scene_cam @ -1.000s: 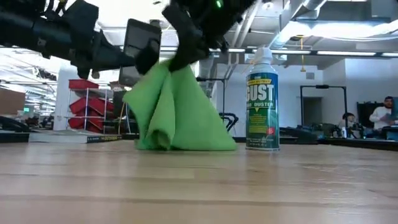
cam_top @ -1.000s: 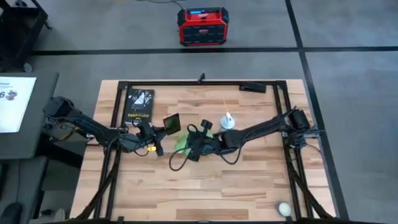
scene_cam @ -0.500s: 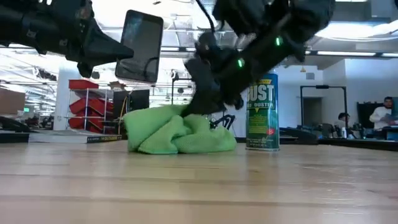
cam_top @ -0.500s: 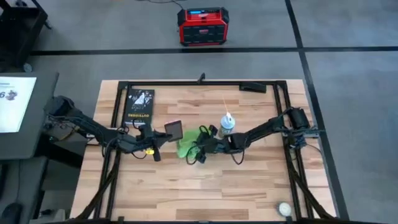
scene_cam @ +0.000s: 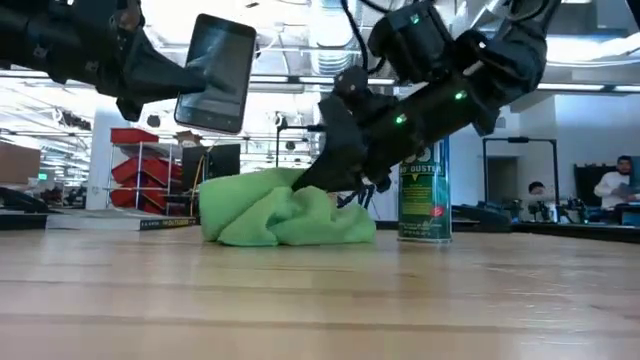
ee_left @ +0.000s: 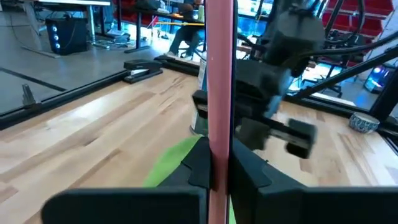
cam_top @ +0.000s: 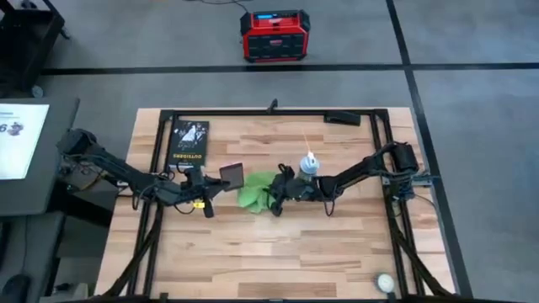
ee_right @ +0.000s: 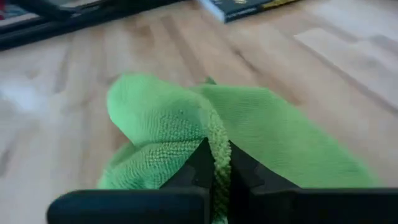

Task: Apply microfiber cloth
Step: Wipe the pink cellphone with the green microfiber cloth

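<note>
Two arms meet near the middle of your wooden table [cam_top: 337, 244], which is the largest thing in front of you. Your right arm reaches in from the right side and lies low; its right gripper [ee_right: 215, 163] is pressed together on a fold of the microfiber cloth [cam_top: 255, 188], pinching the fabric between its dark fingers [ee_right: 200, 163]. Your left arm comes in from the left side, and its left gripper [cam_top: 214, 178] is clamped on the left side edge of a phone [scene_cam: 213, 73], holding it upright and clear above the tabletop, tilted a little in the low view. From the left wrist you see the phone edge-on as a pink strip between the two fingers.

The microfiber cloth is crumpled in a low lime-green heap on the wood near the table's centre, just beside and below the raised phone, with the right gripper at its right side. Just behind the right gripper stands a spray can [scene_cam: 422, 195] with a green label, upright on the table, close to the cloth. A black book [cam_top: 189, 141] lies flat toward the far left corner, well apart from the cloth. Smallest of all, a little round pale object [cam_top: 384, 282] sits near the table's right front corner.
</note>
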You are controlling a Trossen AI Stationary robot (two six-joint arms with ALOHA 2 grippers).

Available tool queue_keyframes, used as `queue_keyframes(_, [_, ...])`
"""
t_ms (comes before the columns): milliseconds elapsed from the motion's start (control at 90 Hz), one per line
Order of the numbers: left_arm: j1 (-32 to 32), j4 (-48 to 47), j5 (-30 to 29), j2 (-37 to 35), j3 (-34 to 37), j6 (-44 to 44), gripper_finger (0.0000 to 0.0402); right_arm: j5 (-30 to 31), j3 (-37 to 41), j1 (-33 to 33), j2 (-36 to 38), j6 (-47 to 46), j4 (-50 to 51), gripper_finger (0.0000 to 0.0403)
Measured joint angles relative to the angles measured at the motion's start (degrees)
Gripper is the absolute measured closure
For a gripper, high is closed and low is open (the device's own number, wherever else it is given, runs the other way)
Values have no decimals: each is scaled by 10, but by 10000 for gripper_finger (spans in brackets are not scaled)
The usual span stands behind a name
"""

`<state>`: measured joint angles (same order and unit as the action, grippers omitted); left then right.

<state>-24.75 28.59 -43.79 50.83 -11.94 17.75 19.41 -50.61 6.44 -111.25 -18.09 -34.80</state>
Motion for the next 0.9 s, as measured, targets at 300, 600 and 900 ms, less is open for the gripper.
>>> queue_keyframes(300, [0,-23,0,0,0,21,396,3,0,17,10,-13,29,364])
queue_keyframes(600, [0,-27,0,0,0,26,396,6,0,46,58,-31,126,324])
queue_keyframes(900, [0,-22,10,0,0,19,396,38,0,84,153,-35,216,320])
